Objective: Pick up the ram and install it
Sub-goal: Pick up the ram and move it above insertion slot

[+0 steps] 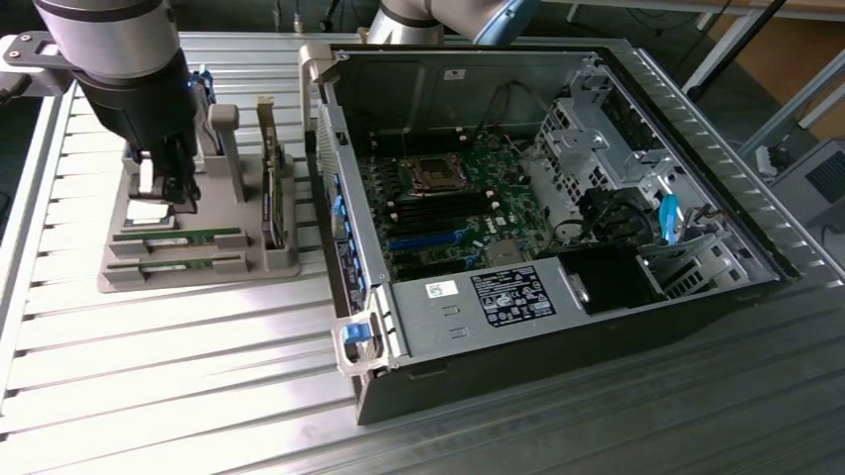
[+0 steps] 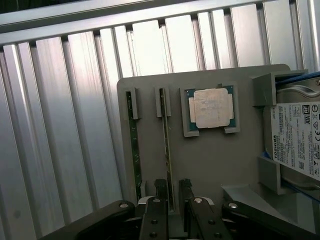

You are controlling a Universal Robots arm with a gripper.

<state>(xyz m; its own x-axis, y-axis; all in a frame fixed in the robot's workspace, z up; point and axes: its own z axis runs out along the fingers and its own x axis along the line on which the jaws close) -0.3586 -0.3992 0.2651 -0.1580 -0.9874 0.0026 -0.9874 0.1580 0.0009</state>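
Observation:
Two ram sticks stand on edge in slots of a grey holder point(image 2: 210, 165); one ram stick point(image 2: 167, 145) runs between my fingertips, the other ram stick point(image 2: 133, 150) lies parallel beside it. My gripper point(image 2: 173, 196) is open, one finger on each side of the nearer stick's end, with a gap showing. In the exterior view the gripper point(image 1: 169, 193) hangs low over the holder point(image 1: 198, 272), just above the green ram sticks point(image 1: 178, 237). The open computer case point(image 1: 739, 237) lies to the exterior view's right, its motherboard point(image 1: 449, 198) exposed.
The holder also carries a silver CPU chip point(image 2: 211, 107), a hard drive point(image 2: 295, 135) and an upright expansion card point(image 1: 271, 198). Everything rests on a ribbed aluminium table point(image 1: 172, 376). The case wall point(image 1: 330, 188) rises close beside the holder.

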